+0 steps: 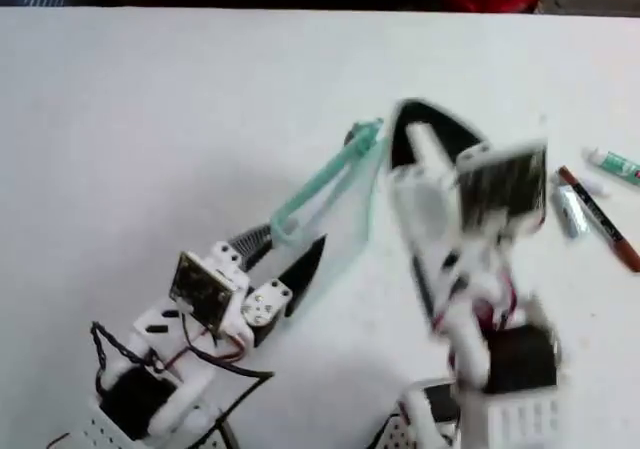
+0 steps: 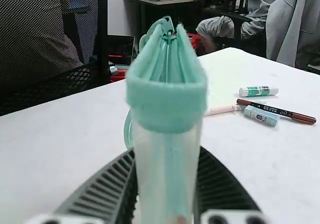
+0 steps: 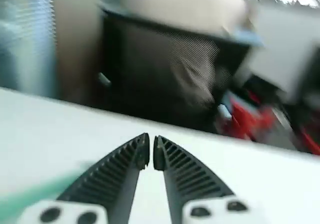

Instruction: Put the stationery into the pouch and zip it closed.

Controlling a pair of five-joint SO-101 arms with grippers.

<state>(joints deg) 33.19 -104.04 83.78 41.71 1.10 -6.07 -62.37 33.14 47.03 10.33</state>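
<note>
The pouch (image 1: pixel 335 194) is clear plastic with teal edging and a teal zipper. It stands on edge in mid-table, and my left gripper (image 1: pixel 285 244) is shut on its near end. In the left wrist view the pouch (image 2: pixel 167 99) rises between the ribbed fingers (image 2: pixel 115 184), zipper edge on top. My right gripper (image 1: pixel 415 119) hovers just beyond the pouch's far end. Its jaws (image 3: pixel 151 151) are shut with nothing between them. The stationery lies on the right: a glue stick (image 1: pixel 612 164), a brown pen (image 1: pixel 600 219) and a small teal piece (image 1: pixel 570 209).
The white table (image 1: pixel 150 119) stretches wide to the left and back. A black mesh chair (image 2: pixel 50 49) and a dark desk stand beyond the far edge. A pale pinkish stick (image 2: pixel 220 109) lies beside the pen (image 2: pixel 277 111).
</note>
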